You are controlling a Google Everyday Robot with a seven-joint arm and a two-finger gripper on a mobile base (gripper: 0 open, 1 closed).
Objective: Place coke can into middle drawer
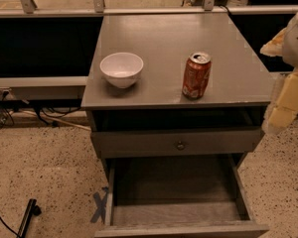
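Coke can (196, 75): one, upright on cabinet top (164, 38); one bowl (121, 69); middle drawer (174, 214) open; gripper (284, 103) right edge, jaws unclear.

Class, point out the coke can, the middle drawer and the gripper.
coke can (196, 76), camera view, red side wall.
middle drawer (174, 182), camera view, bare wood-grain floor.
gripper (277, 117), camera view, pale tip at the right edge.

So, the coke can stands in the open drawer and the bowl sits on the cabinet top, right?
No: camera view shows the coke can on the cabinet top beside the bowl, not in the middle drawer. The gripper is at the cabinet's right.
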